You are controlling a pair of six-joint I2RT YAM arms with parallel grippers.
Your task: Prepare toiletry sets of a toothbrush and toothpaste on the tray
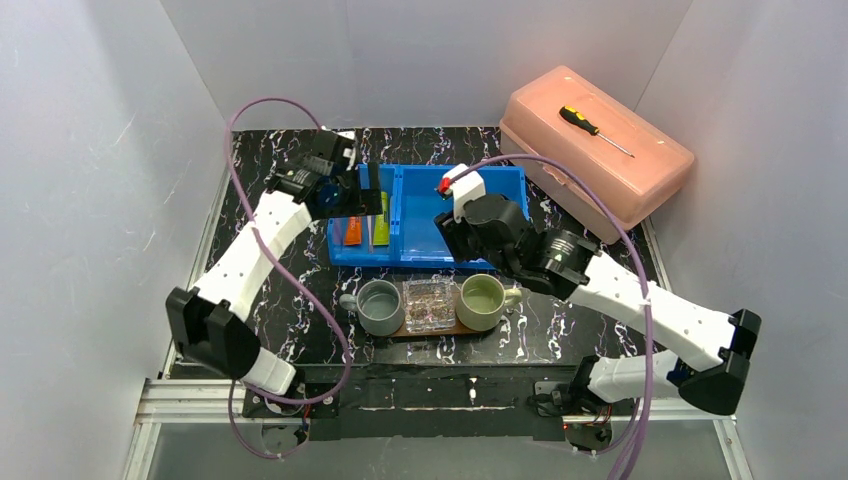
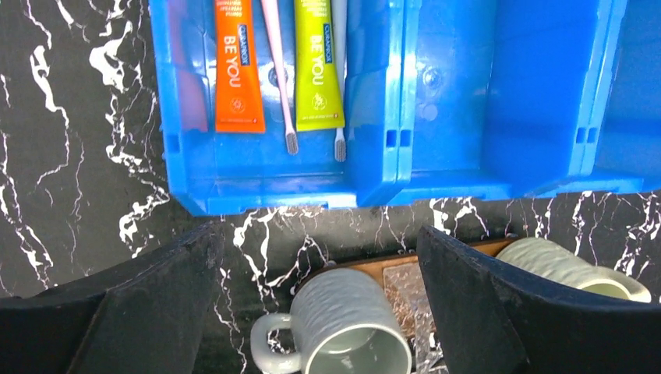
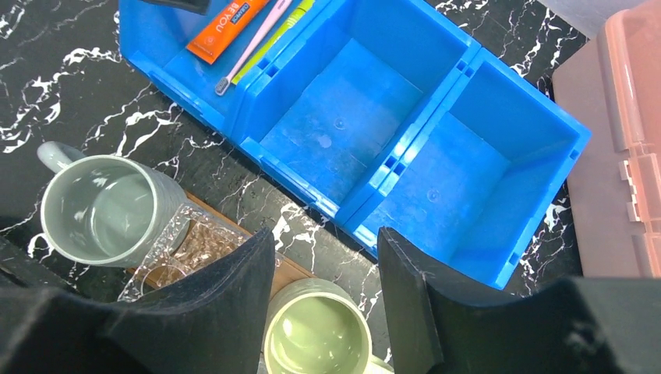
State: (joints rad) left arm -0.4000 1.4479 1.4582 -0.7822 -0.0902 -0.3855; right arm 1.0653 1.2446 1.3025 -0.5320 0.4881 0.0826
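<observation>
Glossy blue plastic bin — ribbed matt grey mug, brown wooden tray.

Mugs seemingly on tray, before bin

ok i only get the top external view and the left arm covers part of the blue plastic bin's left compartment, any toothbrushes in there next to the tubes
observer: Yes, two. A thin pink toothbrush lies between the orange toothpaste tube and the green toothpaste tube.
operator: where's the other one
observer: A thin white toothbrush lies just right of the green tube.
operator: left gripper got anything
observer: No, the left gripper is open with nothing between its fingers.
</observation>
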